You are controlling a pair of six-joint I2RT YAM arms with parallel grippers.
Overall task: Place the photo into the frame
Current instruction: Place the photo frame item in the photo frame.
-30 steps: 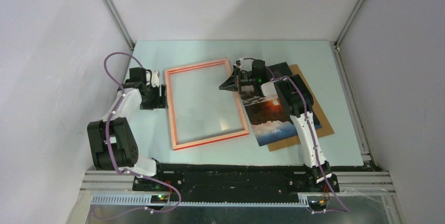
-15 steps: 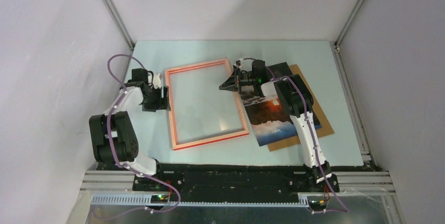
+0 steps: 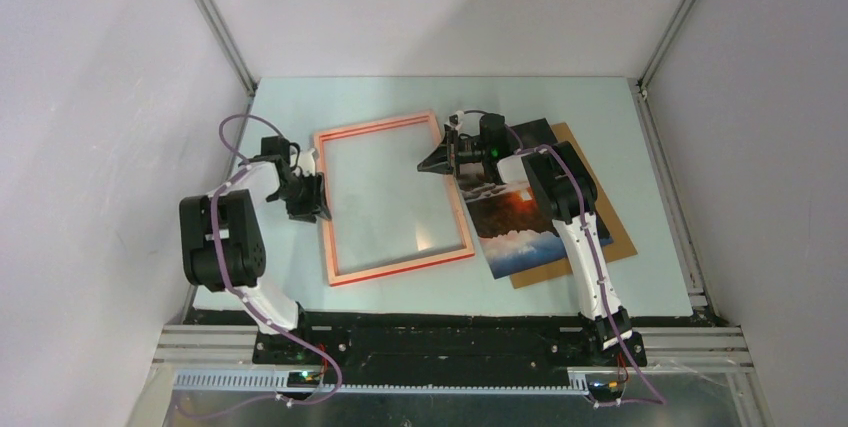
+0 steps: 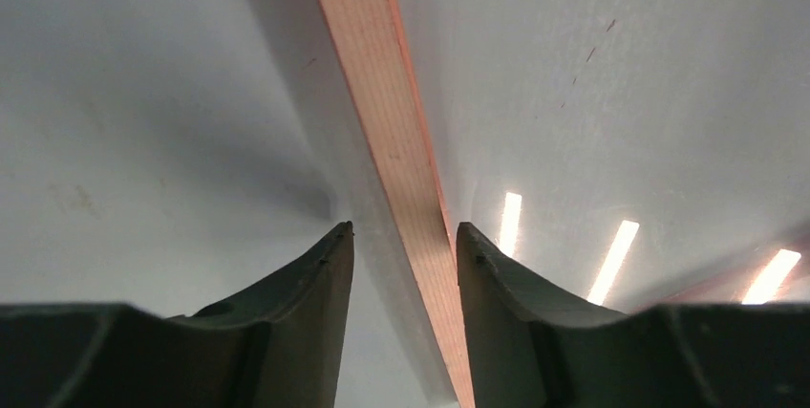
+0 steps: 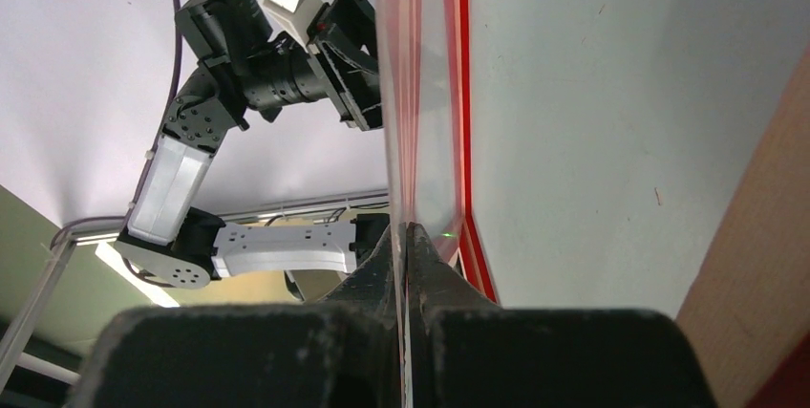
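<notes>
The frame lies on the table with its pale wood back up and red showing at its edges. My left gripper is open at the frame's left rail; in the left wrist view its two fingers straddle the rail without pinching it. My right gripper is at the frame's far right corner, and in the right wrist view it is shut on the edge of a thin clear sheet. The photo, an orange sun over clouds, lies right of the frame, partly under my right arm.
A plain brown backing board lies under the photo at the right. White enclosure walls with metal rails stand close on the left, right and back. My left arm shows across the frame in the right wrist view.
My left gripper has moved right and a little nearer, from beside the frame onto its left rail, and the left arm's elbow has swung up. The right arm and frame have not moved.
</notes>
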